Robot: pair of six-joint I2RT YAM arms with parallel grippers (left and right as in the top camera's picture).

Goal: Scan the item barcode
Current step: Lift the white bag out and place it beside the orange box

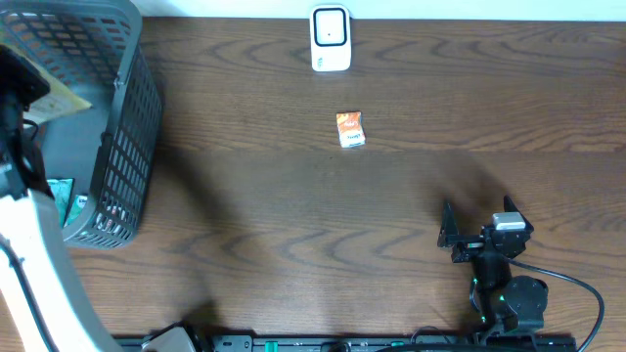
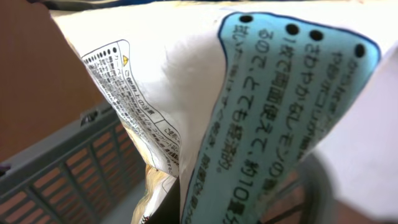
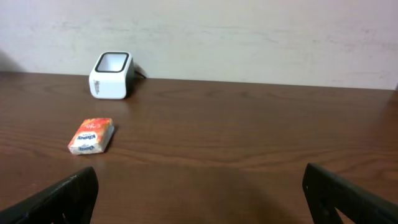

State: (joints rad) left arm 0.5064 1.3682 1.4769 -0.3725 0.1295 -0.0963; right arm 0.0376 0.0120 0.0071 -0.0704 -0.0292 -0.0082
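Packet (image 2: 205, 93), white with a pale blue panel, fills the left wrist view and is pinched by the left tool (image 1: 29, 93), whose fingers are pressed together on it but are themselves not seen. It is held over the grey lattice basket (image 1: 127, 127) at the left end of the bench (image 1: 293, 215). Japanese print is seen on it: a boxed block of small type with a yellow warning triangle, and larger blue-panel lines that appear to include "レモン" and "とても経済的". No barcode is shown in this view.

The right tool (image 3: 199, 196) is spread wide and empty, low over the bench at the near right. Beyond it a small orange packet (image 1: 350, 129) lies flat; its lettering cannot be read. Furthest off, the white scanner (image 1: 331, 39) stands at the far edge.

The pick is judged done; carrying the packet across, turning its code to the scanner window and scanning are left.
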